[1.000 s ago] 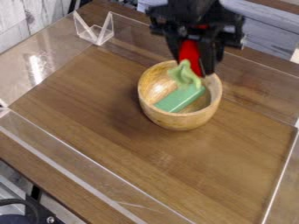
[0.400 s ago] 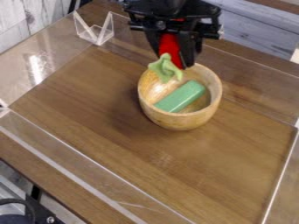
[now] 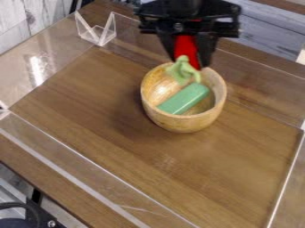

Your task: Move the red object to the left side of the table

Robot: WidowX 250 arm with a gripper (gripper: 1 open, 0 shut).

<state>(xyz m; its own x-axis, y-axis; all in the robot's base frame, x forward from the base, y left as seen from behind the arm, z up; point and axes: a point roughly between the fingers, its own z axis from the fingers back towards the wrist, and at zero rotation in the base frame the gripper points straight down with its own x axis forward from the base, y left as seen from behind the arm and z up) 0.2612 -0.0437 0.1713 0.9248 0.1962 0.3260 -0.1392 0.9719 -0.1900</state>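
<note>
The red object [image 3: 186, 48] hangs upright in my gripper [image 3: 187, 53], its pale green leafy stem [image 3: 181, 69] pointing down just above the back rim of the wooden bowl. The black gripper is shut on the red object's upper part, near the far middle of the table [image 3: 107, 107]. The fingertips are partly hidden by the plush.
A round wooden bowl [image 3: 183, 118] stands in the middle of the table with a green block [image 3: 187, 100] lying in it. A clear acrylic stand [image 3: 95, 29] sits at the far left corner. Clear acrylic walls [image 3: 143, 200] border the tabletop.
The red object has been lifted out of the bowl; its stem now hangs over the bowl's back rim. The green block stayed in the bowl.
</note>
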